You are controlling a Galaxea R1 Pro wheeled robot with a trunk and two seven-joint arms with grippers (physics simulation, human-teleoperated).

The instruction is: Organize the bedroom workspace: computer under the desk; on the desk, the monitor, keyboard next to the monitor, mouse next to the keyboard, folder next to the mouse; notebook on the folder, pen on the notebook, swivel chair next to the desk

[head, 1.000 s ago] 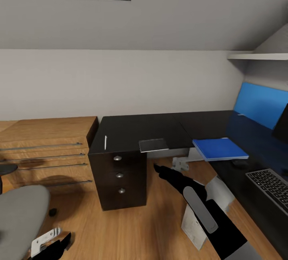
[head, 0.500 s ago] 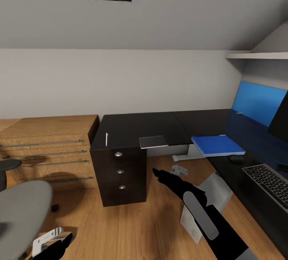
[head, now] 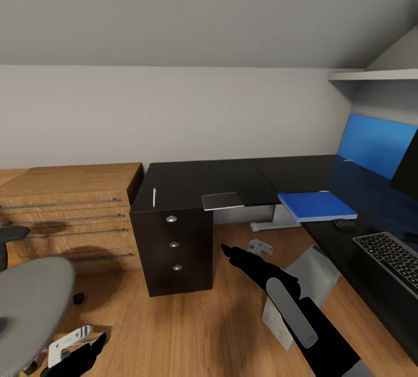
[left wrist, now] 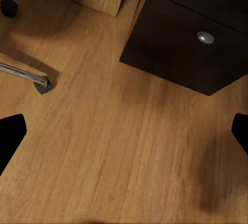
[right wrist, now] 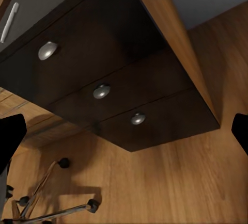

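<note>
The black L-shaped desk (head: 203, 182) stands against the wall, and everything else is placed from it. On its surface, above the three-knob drawer block (head: 174, 245), the thin pen (head: 154, 197) lies near the front left edge, and the small grey notebook (head: 223, 200) rests to the right of it, its front edge overhanging the surface. Farther right along the desk sits the blue folder (head: 316, 205), with the dark mouse (head: 346, 224) just beyond it and the keyboard (head: 390, 256) after that; the edge of the monitor (head: 408, 171) shows at the far right. The white-grey computer (head: 299, 290) sits on the floor under the desk, tilted. The swivel chair (head: 29, 301) stands well apart, left of the drawers and in front of a light-wood dresser (head: 69, 203). The right pincer (right wrist: 124, 136) hangs released before the drawers, and the left pincer (left wrist: 124, 136) hangs released, holding nothing, low over the wooden floor (left wrist: 113, 152) beside the bottom drawer.
</note>
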